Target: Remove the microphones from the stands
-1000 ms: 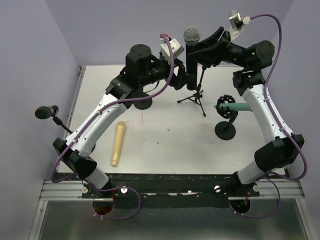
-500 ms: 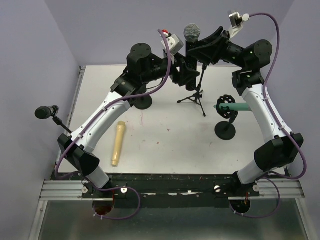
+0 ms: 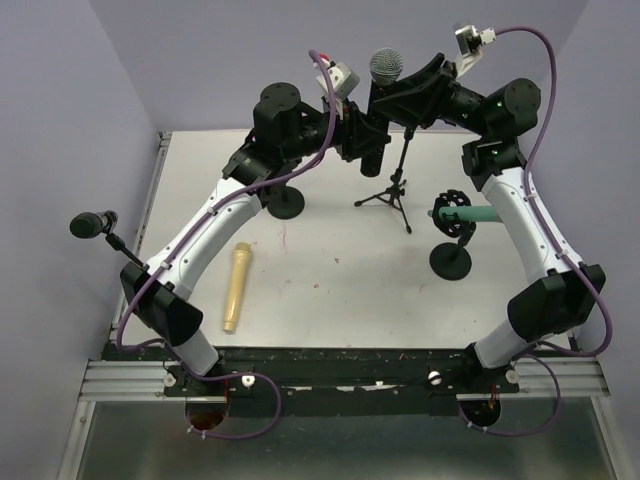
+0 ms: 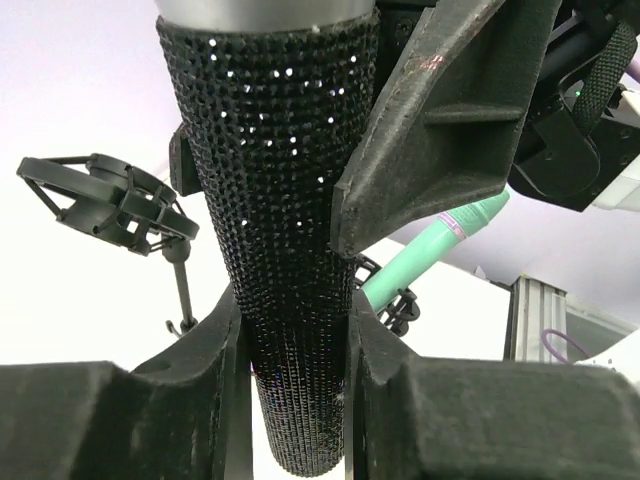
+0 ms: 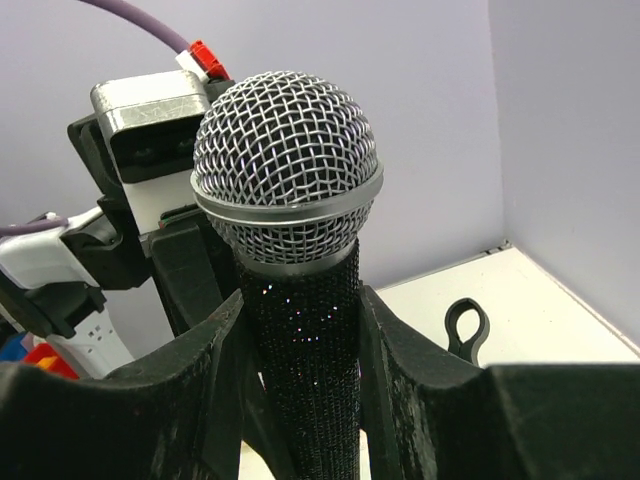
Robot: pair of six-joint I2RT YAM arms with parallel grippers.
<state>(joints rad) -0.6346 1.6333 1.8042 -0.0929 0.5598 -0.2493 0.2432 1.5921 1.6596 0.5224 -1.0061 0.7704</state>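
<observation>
The microphone has a silver mesh head and a black glittering body, and it stands upright in the air at the back of the table. My right gripper is shut on its body just under the head. My left gripper is shut on the lower body, with one finger pressed to each side. The small black tripod stand is below and slightly right of the microphone. Its clip shows empty in the right wrist view.
A beige microphone lies on the table at the front left. A teal microphone sits in a shock mount on a round-base stand at the right. A black microphone on a stand is at the left edge. An empty shock mount stands behind.
My left gripper has closed its fingers on the lower body of the microphone. The right gripper has kept its hold and barely moved.
</observation>
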